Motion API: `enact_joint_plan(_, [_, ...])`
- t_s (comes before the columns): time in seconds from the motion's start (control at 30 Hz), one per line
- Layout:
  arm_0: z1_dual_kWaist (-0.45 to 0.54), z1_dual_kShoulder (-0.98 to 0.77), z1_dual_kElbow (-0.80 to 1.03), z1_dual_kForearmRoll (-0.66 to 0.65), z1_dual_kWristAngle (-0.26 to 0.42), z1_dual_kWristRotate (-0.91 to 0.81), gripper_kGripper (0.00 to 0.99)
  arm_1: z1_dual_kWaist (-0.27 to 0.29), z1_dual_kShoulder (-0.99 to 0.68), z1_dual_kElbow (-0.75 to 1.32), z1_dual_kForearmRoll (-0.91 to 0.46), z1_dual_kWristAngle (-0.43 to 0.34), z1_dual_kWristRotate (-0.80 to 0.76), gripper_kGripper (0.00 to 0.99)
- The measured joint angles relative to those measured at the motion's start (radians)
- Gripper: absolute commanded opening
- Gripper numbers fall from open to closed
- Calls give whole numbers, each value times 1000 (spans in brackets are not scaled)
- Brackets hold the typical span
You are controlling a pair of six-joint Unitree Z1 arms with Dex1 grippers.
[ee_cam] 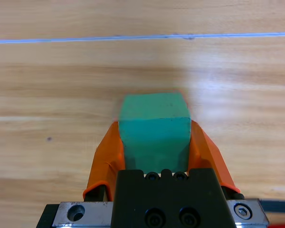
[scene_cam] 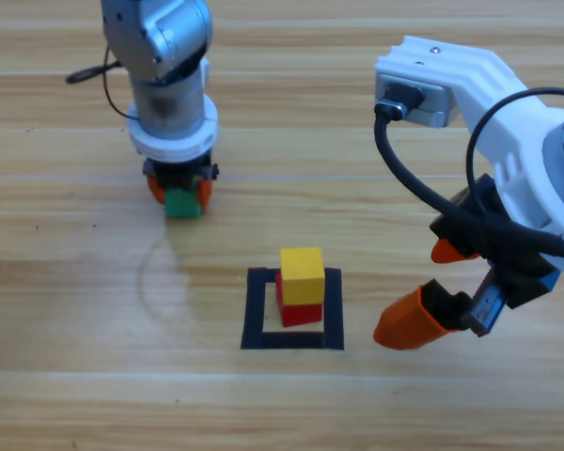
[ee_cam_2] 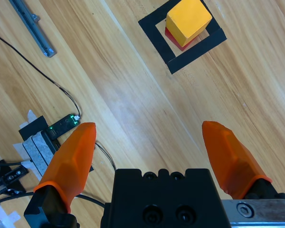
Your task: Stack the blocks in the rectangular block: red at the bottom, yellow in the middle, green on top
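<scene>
The left end effector (scene_cam: 180,191) pinches the green cube (scene_cam: 182,203) between its orange jaws at the far left of the bench (scene_cam: 66,357). From it, the black tape square (scene_cam: 254,310) lies to the right and nearer, well apart. Inside that square the yellow cube (scene_cam: 302,273) sits on the red cube (scene_cam: 299,313). The right end effector (scene_cam: 430,287) waits just right of the square, jaws spread and empty; it is nearer the stack, but the left holds the piece. Count: three cubes, one of each colour; one square.
</scene>
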Motion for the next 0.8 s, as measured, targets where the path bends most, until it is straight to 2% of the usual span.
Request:
enact_joint_plan(0.13, [-4,-81,-33,69,4,34,3,0,0,0,0,0,0,990])
enact_joint_plan(0.27, [-34,-157,-300,264,-8,72,0,0,0,0,0,0,0,990])
enact_joint_plan(0.37, [-89,-208,-389,322,-18,103,0,0,0,0,0,0,0,990])
enact_joint_plan(0.57, [-235,-208,-393,337,-31,84,0,0,-6,6,0,0,0,990])
enact_joint_plan(0.8, [-354,-191,-393,382,-15,-103,0,0,-10,20,0,0,0,990])
